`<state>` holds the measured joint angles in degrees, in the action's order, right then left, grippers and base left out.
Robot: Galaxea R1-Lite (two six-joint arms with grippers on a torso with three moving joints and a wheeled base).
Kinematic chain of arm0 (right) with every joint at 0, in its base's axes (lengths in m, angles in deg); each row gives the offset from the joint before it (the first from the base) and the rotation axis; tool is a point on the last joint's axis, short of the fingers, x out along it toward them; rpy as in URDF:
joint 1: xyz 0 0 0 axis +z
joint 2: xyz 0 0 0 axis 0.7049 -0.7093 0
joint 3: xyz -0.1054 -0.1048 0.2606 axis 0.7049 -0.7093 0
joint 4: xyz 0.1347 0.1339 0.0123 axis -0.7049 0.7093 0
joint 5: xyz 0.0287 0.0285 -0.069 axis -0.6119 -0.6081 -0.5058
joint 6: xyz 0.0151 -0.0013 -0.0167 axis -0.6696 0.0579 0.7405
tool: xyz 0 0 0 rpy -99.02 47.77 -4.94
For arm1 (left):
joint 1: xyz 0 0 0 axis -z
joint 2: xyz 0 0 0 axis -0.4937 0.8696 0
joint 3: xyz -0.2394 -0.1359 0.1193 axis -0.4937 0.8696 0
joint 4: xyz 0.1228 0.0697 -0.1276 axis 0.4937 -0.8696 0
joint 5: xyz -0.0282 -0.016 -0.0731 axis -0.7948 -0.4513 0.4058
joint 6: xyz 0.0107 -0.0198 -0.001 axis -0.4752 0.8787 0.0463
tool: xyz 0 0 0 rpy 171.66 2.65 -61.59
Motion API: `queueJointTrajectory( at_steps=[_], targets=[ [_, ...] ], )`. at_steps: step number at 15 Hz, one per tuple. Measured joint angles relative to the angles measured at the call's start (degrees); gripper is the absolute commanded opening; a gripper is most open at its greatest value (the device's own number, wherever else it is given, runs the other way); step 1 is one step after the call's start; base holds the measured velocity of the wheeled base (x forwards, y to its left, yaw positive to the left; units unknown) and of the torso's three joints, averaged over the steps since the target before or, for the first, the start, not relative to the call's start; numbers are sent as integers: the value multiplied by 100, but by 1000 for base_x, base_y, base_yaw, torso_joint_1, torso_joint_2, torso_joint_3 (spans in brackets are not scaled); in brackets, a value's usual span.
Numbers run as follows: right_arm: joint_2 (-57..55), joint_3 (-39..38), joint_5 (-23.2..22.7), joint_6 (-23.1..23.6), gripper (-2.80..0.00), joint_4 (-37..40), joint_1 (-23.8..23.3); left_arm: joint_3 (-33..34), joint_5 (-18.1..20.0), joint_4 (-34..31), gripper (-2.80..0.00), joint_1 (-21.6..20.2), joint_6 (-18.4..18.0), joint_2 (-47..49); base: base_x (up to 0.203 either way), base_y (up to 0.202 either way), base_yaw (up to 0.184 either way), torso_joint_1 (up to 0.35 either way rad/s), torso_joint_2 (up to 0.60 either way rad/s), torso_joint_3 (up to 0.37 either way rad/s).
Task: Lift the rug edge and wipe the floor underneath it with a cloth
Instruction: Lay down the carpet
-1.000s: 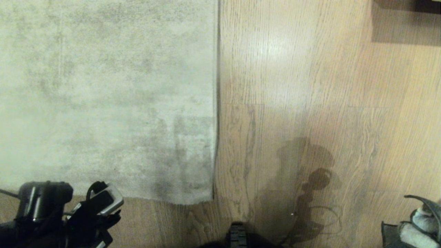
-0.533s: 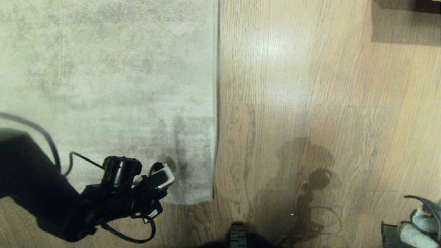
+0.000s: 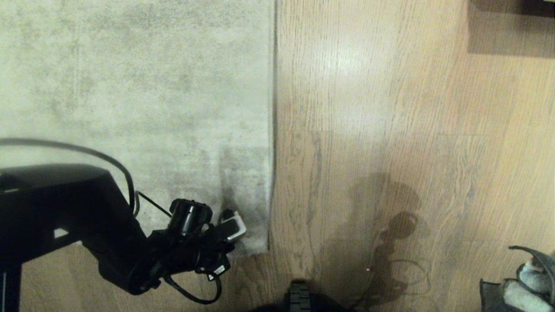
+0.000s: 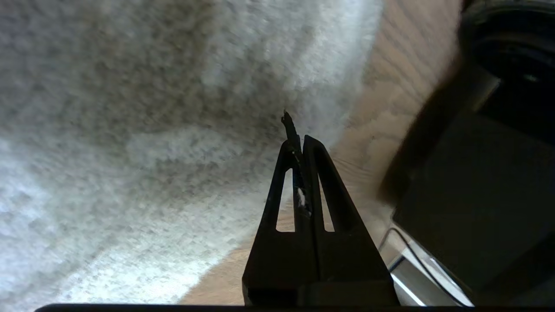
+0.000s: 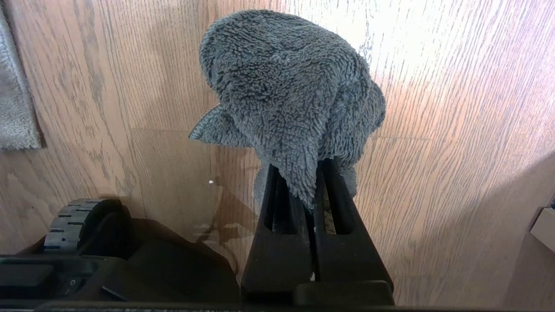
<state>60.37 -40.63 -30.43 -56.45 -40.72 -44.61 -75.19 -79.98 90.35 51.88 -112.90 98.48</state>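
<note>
A: What do you see from the head view?

B: A big pale rug lies flat on the left. The rug edge [image 3: 272,130] runs straight up and down, and its square corner sits low down in the middle. The floor [image 3: 390,108] is light brown wood with a shiny spot. The left gripper [image 3: 236,227] hangs over the rug, right by that corner. Its black arm comes in from the left side.

A: And the cloth?

B: Only a bit of the cloth [image 3: 527,281] shows, way down in the right corner, well apart from the rug.

A: What about the left wrist view?

B: The left gripper [image 4: 295,143] has its jaws pressed tight together, with nothing in them. The fuzzy rug is under the tips, and the rug edge [image 4: 347,121] with some floor [image 4: 390,86] is just beside them.

A: And the right wrist view?

B: The right gripper [image 5: 310,182] has its jaws closed tight on the cloth [image 5: 286,91]. The cloth is dark grey and fluffy, bunched up in a ball over the tips. Wood floor [image 5: 455,130] is under it. A little piece of the rug edge [image 5: 37,130] peeks in at the side, well apart from the cloth. A black wheel [image 5: 69,225] of the robot shows low down.
</note>
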Motion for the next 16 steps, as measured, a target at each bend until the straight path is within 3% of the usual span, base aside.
queueJointTrajectory(
  at_steps=[3,7,12,16],
  targets=[
    [0,0,-3,0,-280,2,0,-109,-114,127,-280,-33,-235,78,0,0,0,0,0,0],
    [0,0,0,0,-280,2,0,-433,-283,211,-280,-131,-941,106,0,0,0,0,0,0],
    [0,0,0,-1,-280,0,0,-489,-222,207,-280,-155,-937,83,0,0,0,0,0,0],
    [0,0,0,-1,-280,2,0,-302,-194,194,-280,-202,-834,-472,0,0,0,0,0,0]
  ],
)
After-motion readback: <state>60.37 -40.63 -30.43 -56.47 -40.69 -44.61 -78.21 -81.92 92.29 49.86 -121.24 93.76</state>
